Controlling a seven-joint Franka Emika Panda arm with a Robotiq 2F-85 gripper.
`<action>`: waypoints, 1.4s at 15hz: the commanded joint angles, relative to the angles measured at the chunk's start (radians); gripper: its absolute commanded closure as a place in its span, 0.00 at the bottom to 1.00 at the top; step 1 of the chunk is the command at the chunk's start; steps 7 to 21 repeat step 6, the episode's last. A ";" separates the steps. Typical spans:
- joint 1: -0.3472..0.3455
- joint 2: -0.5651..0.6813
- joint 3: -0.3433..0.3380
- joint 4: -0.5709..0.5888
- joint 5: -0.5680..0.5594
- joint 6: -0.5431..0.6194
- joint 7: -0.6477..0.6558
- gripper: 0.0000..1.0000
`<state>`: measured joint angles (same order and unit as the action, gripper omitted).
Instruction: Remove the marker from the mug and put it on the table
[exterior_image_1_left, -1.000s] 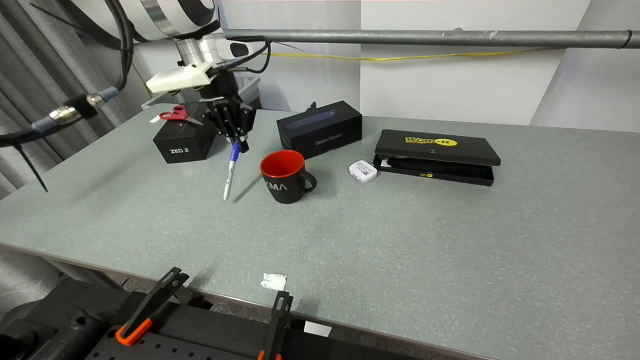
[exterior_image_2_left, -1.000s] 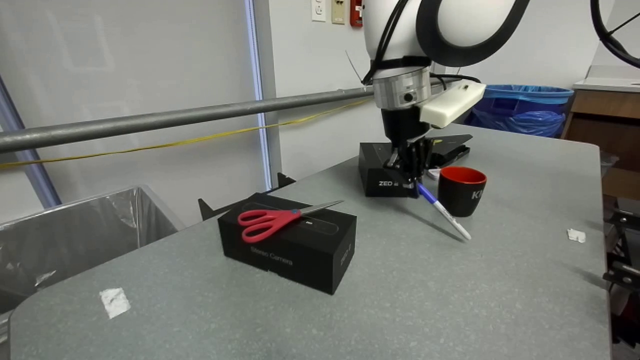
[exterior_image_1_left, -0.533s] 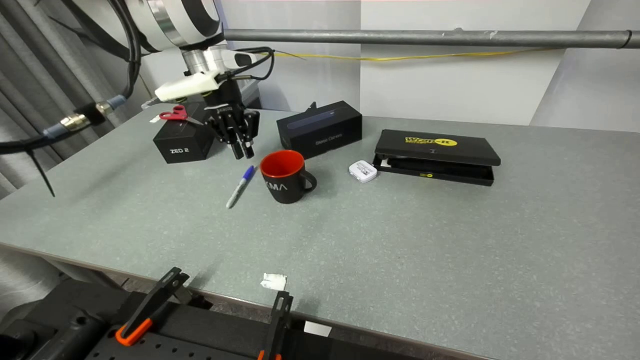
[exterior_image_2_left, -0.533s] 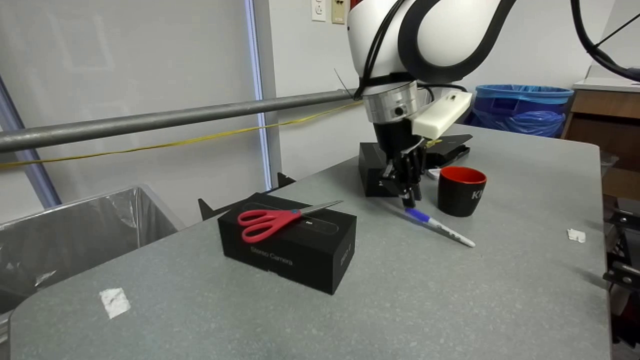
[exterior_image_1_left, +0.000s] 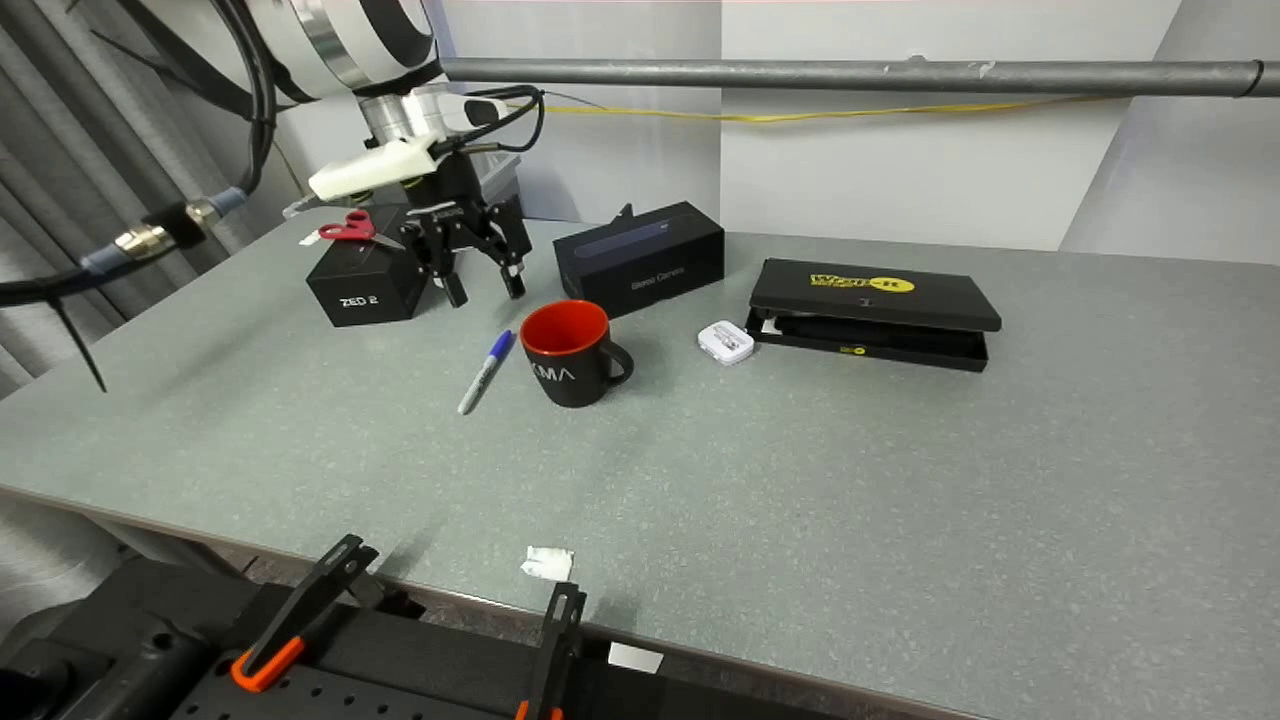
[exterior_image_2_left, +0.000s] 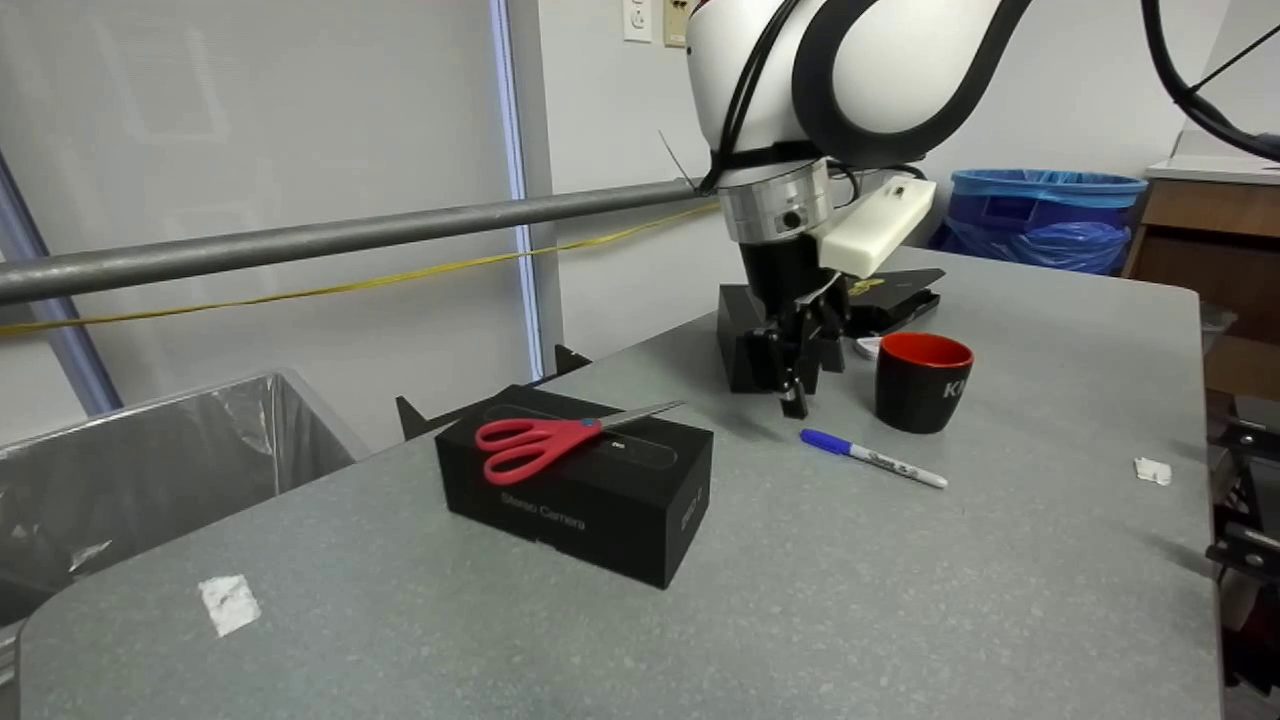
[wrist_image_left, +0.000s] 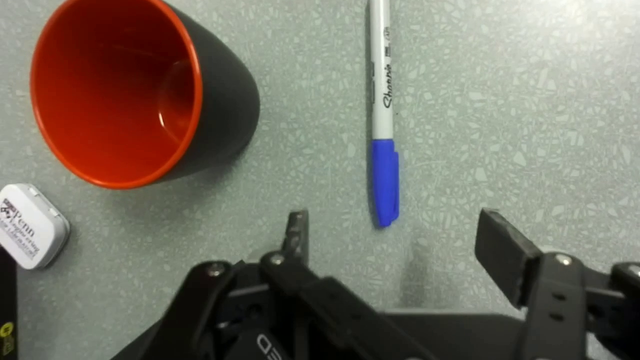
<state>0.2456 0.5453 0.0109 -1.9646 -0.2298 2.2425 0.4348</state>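
Slim white marker with blue cap (wrist_image_left: 382, 115): "Sharpie" in black script along the barrel; finer print unclear.
Round black mug with red interior (exterior_image_1_left: 570, 365), well in from the edges of the speckled grey counter (exterior_image_1_left: 900, 500): white letters, apparently "KMΛ".
Small white rounded-square box (wrist_image_left: 32, 225): "Penn Engineering"; bottom line blurred.
Oblong black cardboard box (exterior_image_1_left: 375, 285), nearest the counter's far left corner in an exterior view: "Stereo Camera" on the long side, "ZED 2" on the end.
Second oblong black box (exterior_image_1_left: 645, 262), by the far edge there: "Stereo Camera" on the long side.
Flat black hinged case (exterior_image_1_left: 875, 310), along that edge: yellow logo, apparently "Wrap-it"; line beneath too small.
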 joint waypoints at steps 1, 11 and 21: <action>0.010 0.015 -0.007 0.043 -0.001 -0.053 -0.024 0.00; 0.008 0.000 -0.007 0.003 0.006 -0.005 -0.005 0.00; 0.008 0.000 -0.007 0.003 0.006 -0.005 -0.005 0.00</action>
